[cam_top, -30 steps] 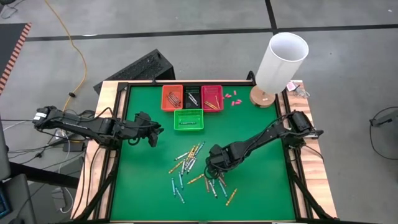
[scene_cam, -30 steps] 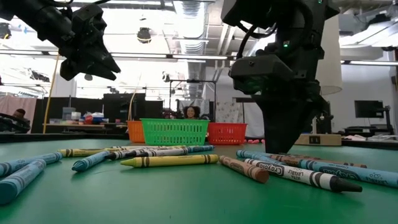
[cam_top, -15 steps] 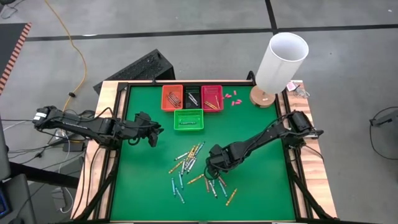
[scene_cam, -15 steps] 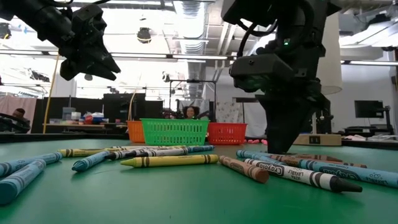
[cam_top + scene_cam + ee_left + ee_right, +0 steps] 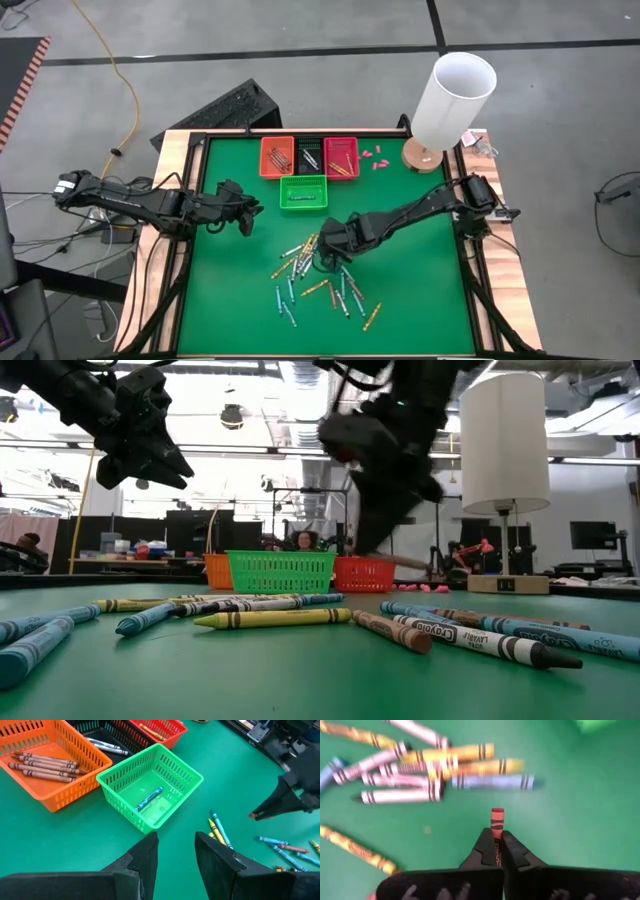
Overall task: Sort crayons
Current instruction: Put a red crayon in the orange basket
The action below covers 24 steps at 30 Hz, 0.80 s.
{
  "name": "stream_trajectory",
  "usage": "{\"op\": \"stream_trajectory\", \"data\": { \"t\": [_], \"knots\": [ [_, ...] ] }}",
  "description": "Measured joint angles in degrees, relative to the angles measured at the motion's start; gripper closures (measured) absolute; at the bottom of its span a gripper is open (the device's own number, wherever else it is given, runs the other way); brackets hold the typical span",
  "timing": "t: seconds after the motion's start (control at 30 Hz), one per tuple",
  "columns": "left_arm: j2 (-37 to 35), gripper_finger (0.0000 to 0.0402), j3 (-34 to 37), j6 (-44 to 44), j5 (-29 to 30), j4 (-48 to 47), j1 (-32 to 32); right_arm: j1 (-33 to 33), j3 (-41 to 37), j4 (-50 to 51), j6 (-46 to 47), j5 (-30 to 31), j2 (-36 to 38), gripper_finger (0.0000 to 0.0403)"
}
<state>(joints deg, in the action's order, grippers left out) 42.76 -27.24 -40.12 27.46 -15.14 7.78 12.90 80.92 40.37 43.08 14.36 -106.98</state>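
Several crayons [image 5: 312,268] lie scattered on the green mat, in yellow, blue, grey-white and brown. My right gripper [image 5: 323,243] hangs above the pile's far edge, shut on a reddish crayon [image 5: 497,816]; the left wrist view shows that crayon's end [image 5: 254,815] sticking out below the fingers. My left gripper [image 5: 175,854] stays open in the air, left of the green basket [image 5: 303,192], with nothing between its fingers. One blue crayon [image 5: 150,799] lies in that basket. My right gripper pinches the reddish crayon between its two fingers [image 5: 485,845], which lie across its length. Only one end of the crayon [image 5: 497,827] shows past the fingertips. The fingers slant down from the table's right side. The crayon is lifted clear of the mat.
Orange [image 5: 277,157], black [image 5: 309,155] and red [image 5: 341,157] baskets stand in a row at the far edge, each with crayons inside. A lamp with a white shade [image 5: 450,95] stands at the far right corner, with pink bits [image 5: 372,157] beside it.
My right gripper has risen off the crayon pile with the reddish crayon between its fingers. It has moved toward the table's far left, toward the baskets, and has rolled as it went. The crayon is now clear of the mat.
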Motion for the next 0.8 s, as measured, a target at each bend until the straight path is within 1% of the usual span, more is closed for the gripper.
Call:
{"op": "stream_trajectory", "data": {
  "t": [0.17,0.27,0.43,0.53,0.67,0.8],
  "knots": [
    [0.0,0.0283,0.0,-0.01,0.44,0.0,0.0,-2.85,5.3,-0.21,-7.63,1.82,0.07,0.0402],
    [0.0,0.0283,0.01,-0.01,1.7,0.0,0.01,-4.55,8.07,-1.9,-13.04,4.1,0.07,0.0402],
    [0.0,0.0283,0.0,0.37,3.38,0.01,0.01,-8.04,8.75,-14.47,-24.1,6.61,0.15,0.0402],
    [-0.01,0.0283,0.0,0.73,3.41,0.01,0.01,-10.12,8.73,-23.51,-30.96,8.22,0.15,0.0402],
    [-0.01,0.0283,0.02,1.29,3.41,0.0,0.01,-12.79,8.73,-34.78,-39.02,8.34,-0.14,0.0402],
    [-0.02,0.0283,0.0,2.19,3.41,-0.02,0.01,-15.55,7.85,-45.26,-44.03,8.32,-0.17,0.0402]
  ]
}}
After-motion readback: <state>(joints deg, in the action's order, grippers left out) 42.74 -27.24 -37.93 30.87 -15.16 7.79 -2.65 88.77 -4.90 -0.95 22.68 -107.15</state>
